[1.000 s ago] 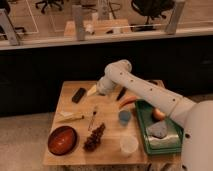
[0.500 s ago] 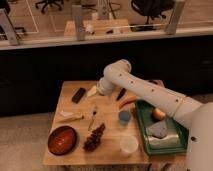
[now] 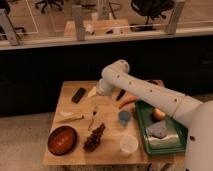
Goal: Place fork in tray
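Observation:
The fork (image 3: 93,117) is a thin pale utensil that lies flat on the wooden table (image 3: 107,155), just above the brown pinecone-like cluster (image 3: 94,137). The dark-green tray (image 3: 142,125) stands at the table's right side and holds an orange fruit (image 3: 159,113), a grey lump (image 3: 157,130) and something white. My gripper (image 3: 97,94) hangs at the end of the white arm over the table's back middle, a short way behind the fork and apart from it. Nothing shows in the gripper.
A red-brown bowl (image 3: 62,140) sits front left, with a pale flat stick (image 3: 70,118) behind it. A black block (image 3: 78,95) is back left. A black knife-like utensil (image 3: 121,94), an orange piece (image 3: 128,100), a blue cup (image 3: 124,116) and a white cup (image 3: 129,145) stand between fork and tray.

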{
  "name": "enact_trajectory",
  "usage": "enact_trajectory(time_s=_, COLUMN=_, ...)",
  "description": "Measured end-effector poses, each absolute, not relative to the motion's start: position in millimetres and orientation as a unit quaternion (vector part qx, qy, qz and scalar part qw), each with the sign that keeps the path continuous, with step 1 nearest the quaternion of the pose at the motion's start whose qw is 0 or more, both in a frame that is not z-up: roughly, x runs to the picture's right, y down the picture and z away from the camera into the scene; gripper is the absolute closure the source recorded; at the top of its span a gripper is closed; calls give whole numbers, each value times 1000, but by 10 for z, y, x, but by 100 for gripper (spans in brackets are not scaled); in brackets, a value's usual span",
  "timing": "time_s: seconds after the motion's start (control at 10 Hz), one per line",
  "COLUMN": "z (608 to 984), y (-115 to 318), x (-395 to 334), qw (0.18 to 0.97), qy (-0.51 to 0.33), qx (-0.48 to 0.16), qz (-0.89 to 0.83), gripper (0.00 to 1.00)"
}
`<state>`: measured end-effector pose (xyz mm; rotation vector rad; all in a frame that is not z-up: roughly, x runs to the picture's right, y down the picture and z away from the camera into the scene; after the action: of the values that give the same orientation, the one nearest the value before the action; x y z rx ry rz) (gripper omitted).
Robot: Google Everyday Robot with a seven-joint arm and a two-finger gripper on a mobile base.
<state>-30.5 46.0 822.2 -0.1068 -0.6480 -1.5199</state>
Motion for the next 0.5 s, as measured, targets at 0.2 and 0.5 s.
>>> enact_trajectory(time_s=0.2, z=8251, y=473, x=-354, qw=672, qy=-288, qx=-52, qz=-680, gripper=20)
enact_trajectory(time_s=0.5, z=8263, y=473, x=-376, qw=669, qy=-286, qx=-55, qz=-684, gripper=20)
